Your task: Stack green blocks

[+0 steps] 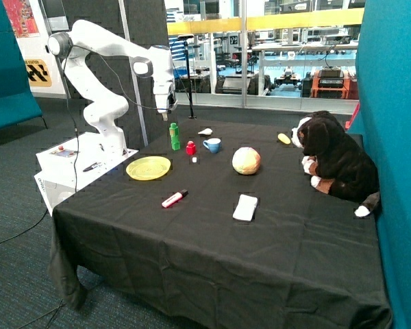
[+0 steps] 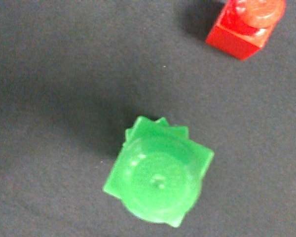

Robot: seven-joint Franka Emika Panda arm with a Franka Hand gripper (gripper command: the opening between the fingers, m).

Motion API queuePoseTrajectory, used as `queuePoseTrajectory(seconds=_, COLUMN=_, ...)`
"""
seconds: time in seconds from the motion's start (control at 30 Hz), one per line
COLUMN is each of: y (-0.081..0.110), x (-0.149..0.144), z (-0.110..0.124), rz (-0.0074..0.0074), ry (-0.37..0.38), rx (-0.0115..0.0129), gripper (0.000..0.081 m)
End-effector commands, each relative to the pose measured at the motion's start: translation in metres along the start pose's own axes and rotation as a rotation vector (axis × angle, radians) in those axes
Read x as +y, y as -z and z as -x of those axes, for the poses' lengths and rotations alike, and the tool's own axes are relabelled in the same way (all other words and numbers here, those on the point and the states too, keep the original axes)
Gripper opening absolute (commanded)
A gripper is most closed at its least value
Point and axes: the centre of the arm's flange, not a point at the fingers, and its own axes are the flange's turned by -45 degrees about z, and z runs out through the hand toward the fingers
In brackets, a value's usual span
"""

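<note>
The green blocks (image 1: 174,136) stand stacked in one upright column on the black tablecloth, near the table's far edge, between the yellow plate and the red block. From above, the wrist view shows the top green block (image 2: 159,177) with its round stud, and corners of a lower block poke out slightly twisted beneath it. My gripper (image 1: 167,113) hangs a short way above the column, not touching it. Nothing shows in its grasp.
A small red block (image 1: 190,147) (image 2: 244,27) stands close beside the green column, then a blue cup (image 1: 212,144). A yellow plate (image 1: 148,167), a red marker (image 1: 174,199), a ball (image 1: 246,160), a white flat object (image 1: 245,207) and a plush dog (image 1: 335,161) lie on the table.
</note>
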Motion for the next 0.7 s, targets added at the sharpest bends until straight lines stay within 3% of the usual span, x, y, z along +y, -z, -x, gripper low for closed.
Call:
queuePoseTrajectory(seconds=0.0, y=0.004, x=0.013, z=-0.002, rz=-0.0012, ry=-0.011, rx=0.0001, gripper=0.0808)
queuePoseTrajectory(seconds=0.37, y=-0.002, x=0.023, z=-0.008, rz=-0.0012, ry=-0.024, rx=0.0001, gripper=0.0808)
queuePoseTrajectory(seconds=0.67, y=-0.001, x=0.015, z=-0.022, rz=-0.0012, ry=0.011, rx=0.0001, gripper=0.0808)
